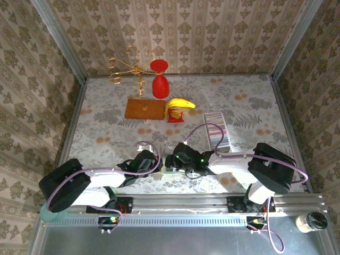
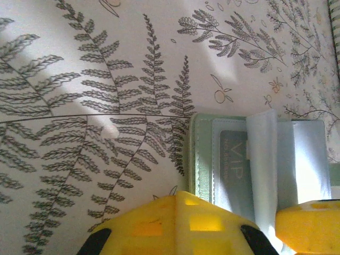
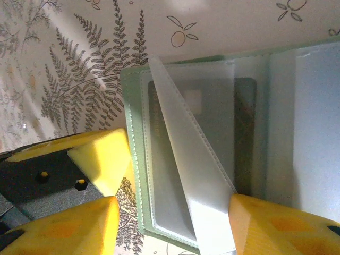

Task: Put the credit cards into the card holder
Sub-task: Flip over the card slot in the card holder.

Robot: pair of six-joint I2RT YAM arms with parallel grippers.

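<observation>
The pale green card holder [image 3: 133,159] lies open on the fern-print cloth, a translucent inner flap [image 3: 196,164] raised off its panel. A dark card [image 3: 245,133] sits in a pocket; the left wrist view shows a grey card [image 2: 236,159] marked VIP in the card holder [image 2: 202,159]. My right gripper [image 3: 174,212] is open and straddles the holder's near panel, one fingertip [image 3: 271,226] against the flap. My left gripper [image 2: 183,201] is shut, its tips at the holder's outer edge. More credit cards [image 1: 215,132] stand as a striped row in a clear tray.
Both arms [image 1: 159,162] meet low at the table's near edge. Farther back stand a banana, a small red packet, a brown board [image 1: 144,109], a red ornament [image 1: 160,85] and a gold wire stand [image 1: 130,68]. A jar [image 1: 311,222] sits outside the frame rail.
</observation>
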